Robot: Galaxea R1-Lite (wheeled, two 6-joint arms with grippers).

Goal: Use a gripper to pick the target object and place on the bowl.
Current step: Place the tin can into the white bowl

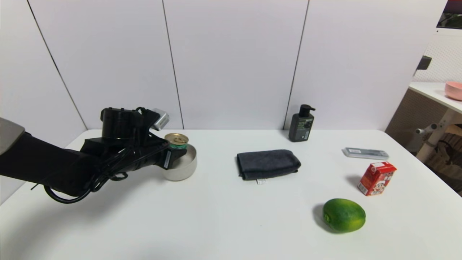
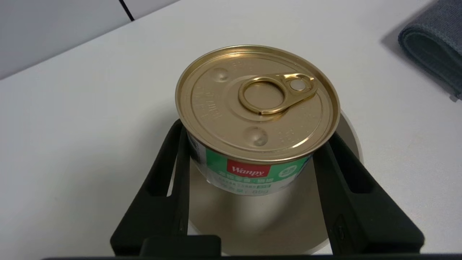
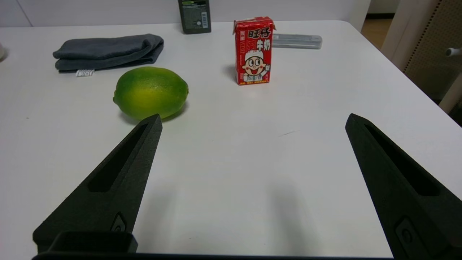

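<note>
The tin can (image 1: 176, 140), with a gold pull-tab lid and a green-and-white label, is held upright between the two black fingers of my left gripper (image 1: 179, 151), which is shut on it. It hangs over the opening of the off-white bowl (image 1: 184, 169) at the table's left. In the left wrist view the can (image 2: 257, 104) sits between the fingers (image 2: 173, 169), the bowl's (image 2: 252, 224) inside showing beneath. I cannot tell whether the can touches the bowl's bottom. My right gripper (image 3: 252, 121) is open and empty over bare table, out of the head view.
A folded dark grey cloth (image 1: 267, 164) lies mid-table, with a black pump bottle (image 1: 301, 124) behind it. At the right are a grey flat case (image 1: 365, 153), a red carton (image 1: 376, 178) and a green oval fruit (image 1: 343, 215). A pink bowl (image 1: 453, 90) sits on a side table.
</note>
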